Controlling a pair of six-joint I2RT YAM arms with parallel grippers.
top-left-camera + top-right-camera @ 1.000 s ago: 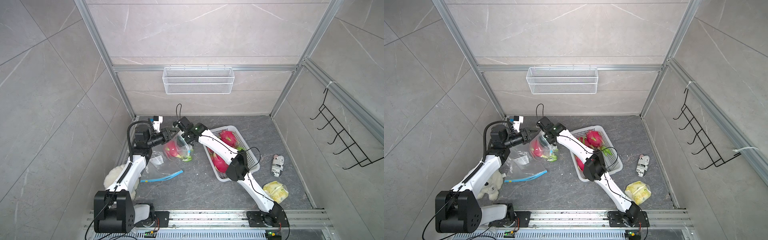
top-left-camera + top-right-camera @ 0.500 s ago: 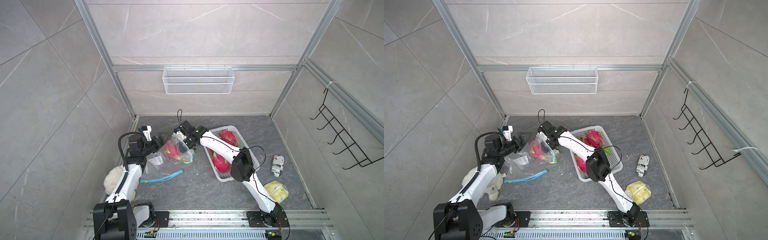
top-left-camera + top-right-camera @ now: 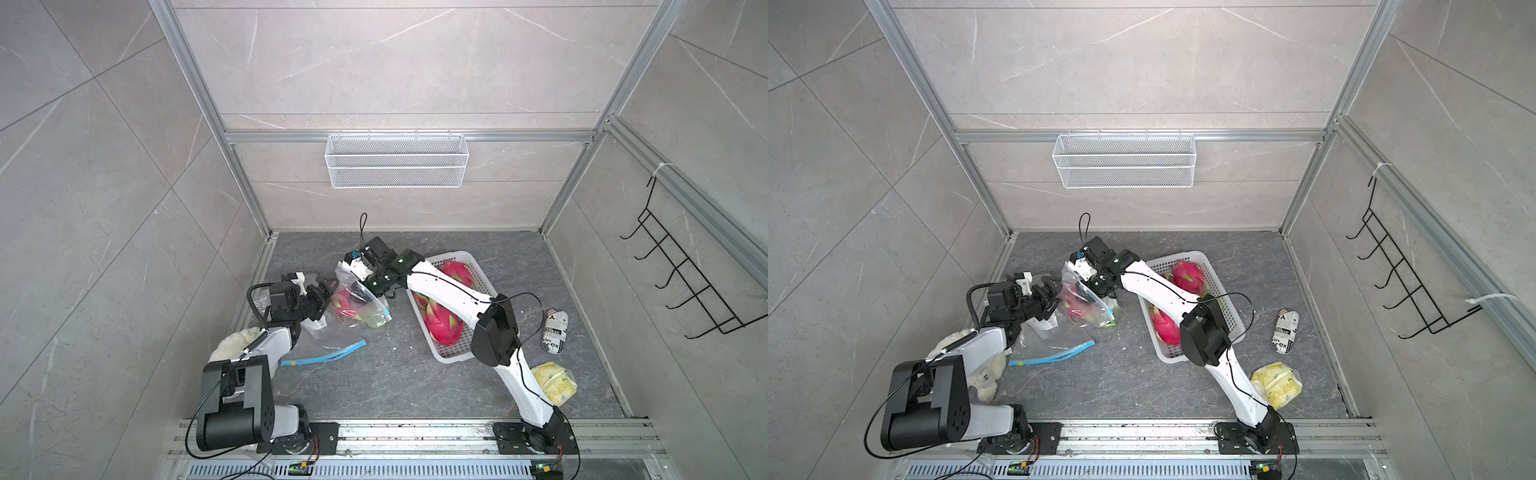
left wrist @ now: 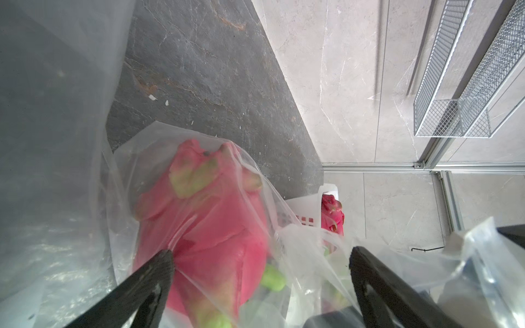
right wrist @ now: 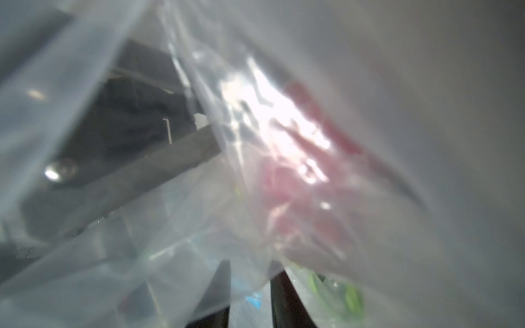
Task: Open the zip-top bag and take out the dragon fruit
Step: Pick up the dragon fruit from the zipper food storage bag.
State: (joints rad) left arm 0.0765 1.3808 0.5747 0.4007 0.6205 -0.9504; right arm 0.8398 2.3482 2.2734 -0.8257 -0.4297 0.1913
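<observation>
Left gripper (image 3: 325, 291) is spread wide, gripping nothing, with its fingertips right up against the zip-top bag (image 3: 341, 276). From its wrist view one finger (image 4: 159, 264) presses the film over the dragon fruit (image 4: 210, 227) and the other stands clear on the far side. Right gripper (image 3: 358, 289) comes in from above at the bag's raised top. Its wrist view is blurred, but the two dark fingers sit close together with a small gap between them and film draped over them, not pinching the bag. That fruit (image 3: 343, 305) is inside the bag, left of centre on the grey surface (image 3: 399, 382), between the left edge and the white basket (image 3: 453, 355). More pink fruit (image 3: 442, 324) lies in that basket. A flat clear bag with a blue strip (image 3: 332, 353) lies toward the front-left corner
</observation>
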